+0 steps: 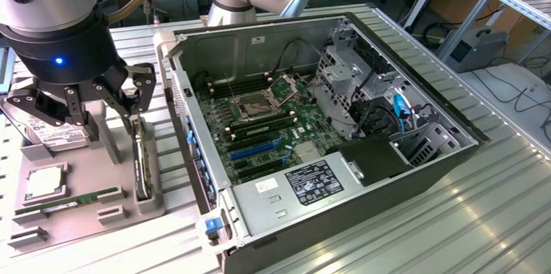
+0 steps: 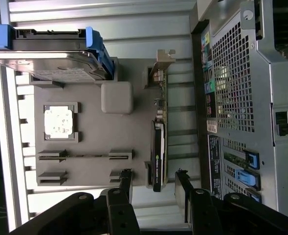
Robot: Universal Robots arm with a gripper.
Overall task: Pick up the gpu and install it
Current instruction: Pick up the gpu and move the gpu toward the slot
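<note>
The gpu (image 1: 143, 166) stands on its edge in a slot of the grey fixture tray (image 1: 82, 222), just to the exterior view's left of the open computer case (image 1: 362, 177). In the wrist view the gpu (image 2: 158, 152) shows edge-on, a dark board with a black cooler and its silver bracket (image 2: 164, 58) at the far end. My gripper (image 1: 99, 107) hangs above the tray, open and holding nothing. Seen from the wrist, my gripper (image 2: 153, 177) has one finger on either side of the card's near end, well above it and not touching.
The tray also holds a hard drive (image 1: 53, 137) in blue rails, a processor (image 1: 43, 184) and a green memory stick (image 1: 71, 201). Inside the case lies the motherboard with blue expansion slots (image 1: 255, 149). The case's perforated rear panel (image 2: 234, 93) stands close beside the card.
</note>
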